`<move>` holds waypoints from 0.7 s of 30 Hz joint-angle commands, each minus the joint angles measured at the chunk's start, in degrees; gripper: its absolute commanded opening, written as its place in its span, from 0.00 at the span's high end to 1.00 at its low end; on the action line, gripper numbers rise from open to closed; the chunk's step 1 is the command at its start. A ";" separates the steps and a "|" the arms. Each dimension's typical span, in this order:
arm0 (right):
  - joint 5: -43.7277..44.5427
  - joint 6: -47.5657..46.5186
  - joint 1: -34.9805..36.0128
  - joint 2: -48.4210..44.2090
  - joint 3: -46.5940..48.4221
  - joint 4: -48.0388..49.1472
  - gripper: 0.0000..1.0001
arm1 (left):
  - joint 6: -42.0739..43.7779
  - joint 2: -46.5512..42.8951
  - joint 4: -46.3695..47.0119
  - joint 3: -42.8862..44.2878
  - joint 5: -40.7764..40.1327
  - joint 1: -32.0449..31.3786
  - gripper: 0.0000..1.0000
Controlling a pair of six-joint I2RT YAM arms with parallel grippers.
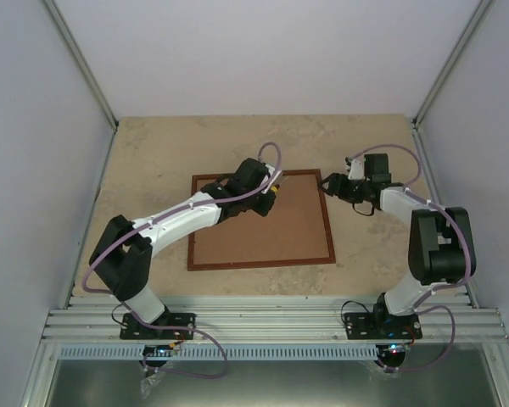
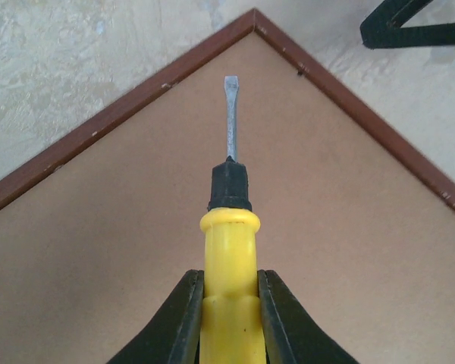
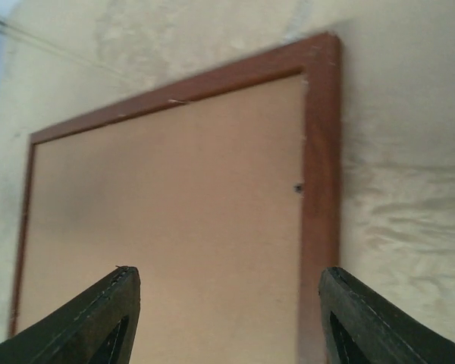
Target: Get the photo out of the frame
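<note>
The frame [image 1: 263, 242] lies face down on the table, its brown fibreboard back up and its reddish-brown edges all round. The photo is hidden under the back. My left gripper [image 1: 270, 188] is shut on a yellow-handled flat screwdriver [image 2: 229, 265] over the frame's far right part. The blade [image 2: 230, 114] points toward the far right corner [image 2: 252, 17]. My right gripper [image 1: 329, 183] is open and empty, just beyond the frame's right edge [image 3: 321, 152] near that corner. Its fingers [image 3: 98, 311] straddle the edge in the right wrist view.
A small dark tab [image 3: 298, 186] sits in the back board beside the right edge; it also shows in the left wrist view [image 2: 299, 73]. The beige stone-pattern table [image 1: 153, 153] is walled by white panels on three sides. A metal rail [image 1: 271, 318] runs along the near edge.
</note>
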 commanded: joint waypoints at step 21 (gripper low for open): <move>4.01 -5.39 4.56 12.26 4.40 -5.46 0.63 | 10.99 7.51 -5.01 2.99 2.07 0.24 1.00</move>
